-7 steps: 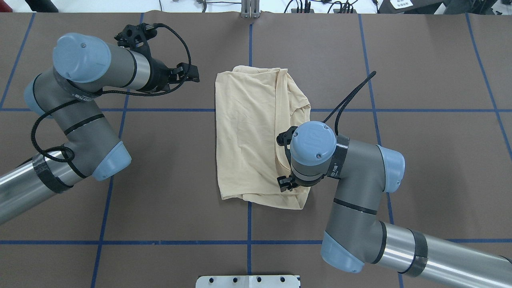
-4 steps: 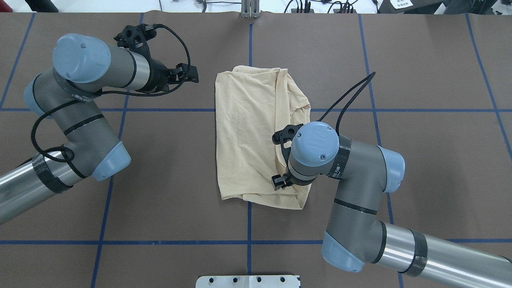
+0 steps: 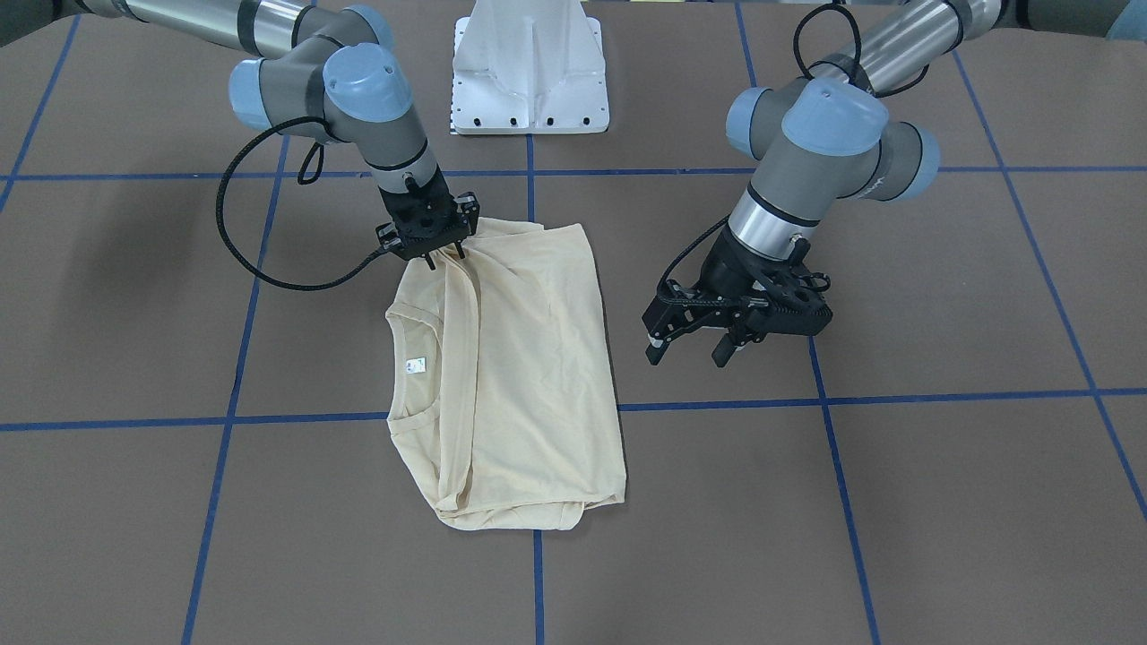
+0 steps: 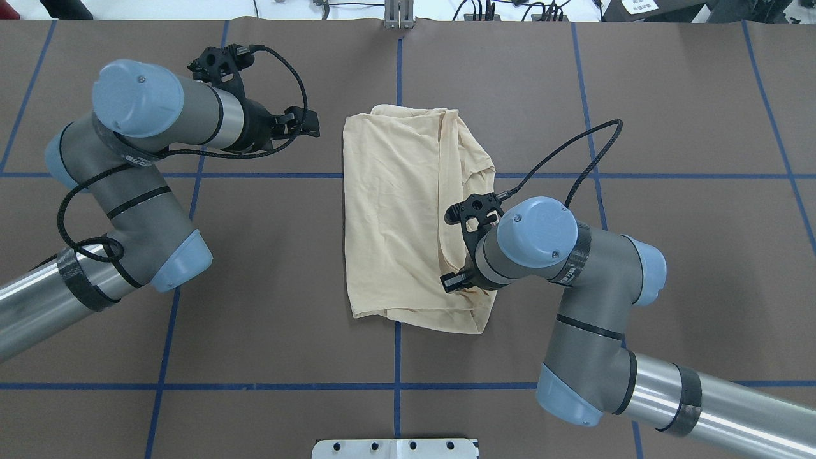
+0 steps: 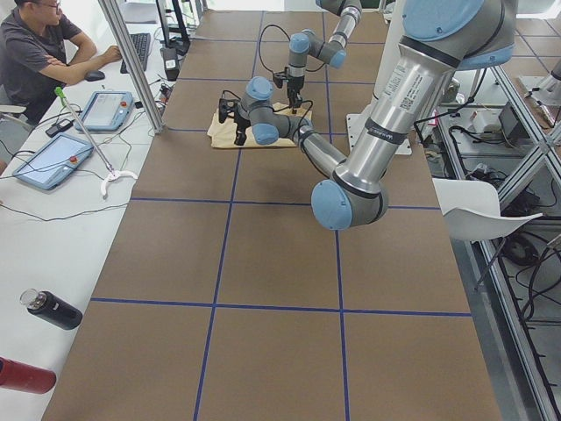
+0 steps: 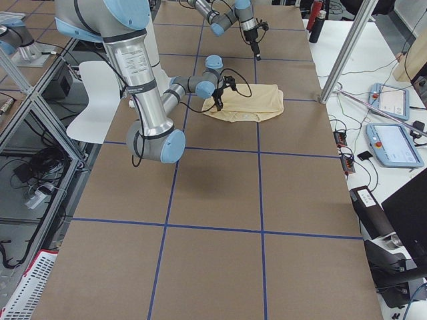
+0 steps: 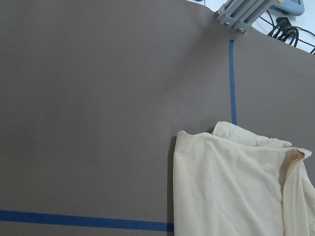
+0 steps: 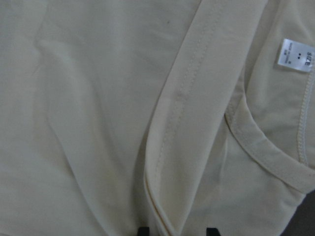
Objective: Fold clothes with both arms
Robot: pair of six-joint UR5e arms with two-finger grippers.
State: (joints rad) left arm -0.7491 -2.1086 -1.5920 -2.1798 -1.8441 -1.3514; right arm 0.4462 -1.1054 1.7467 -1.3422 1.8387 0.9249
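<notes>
Since the overhead shot half a second back, the right arm [image 4: 599, 280] has swung its wrist outward past the shirt's [image 4: 395, 217] right edge. Its cable [image 4: 574, 143] now bows wider. Right hand [image 3: 446, 260] hasn't left the shirt's robot-side right corner. Left arm [image 4: 127, 191] nudged slightly. Shirt hasn't shifted.

Right hand: tips down on the cloth, fingers apart, with a raised fold running between them in the wrist view. Not clamped, as far as I can see.
Left hand [image 3: 688, 354]: fingers spread wide, nothing in it, hovering off the shirt's left side, well apart from it.

Shirt: flat on the tabletop [image 4: 669, 255], folded to a rough rectangle, plain cream side up, collar [image 8: 256, 150] toward its right side.

Around: white base [image 3: 530, 72] sits on the robot side of the shirt, and blue tape lines [image 4: 255, 175] run under the shirt. Person [image 5: 39, 48] is seated off past the shirt's far side. In the overhead, the right wrist covers the shirt's robot-side right part, so the hand is mostly hidden there.

Writing: white label [image 8: 294, 55] inside the collar reads "SIZE"; the print under it is too blurred to read. Band text on the arms is unreadable.
</notes>
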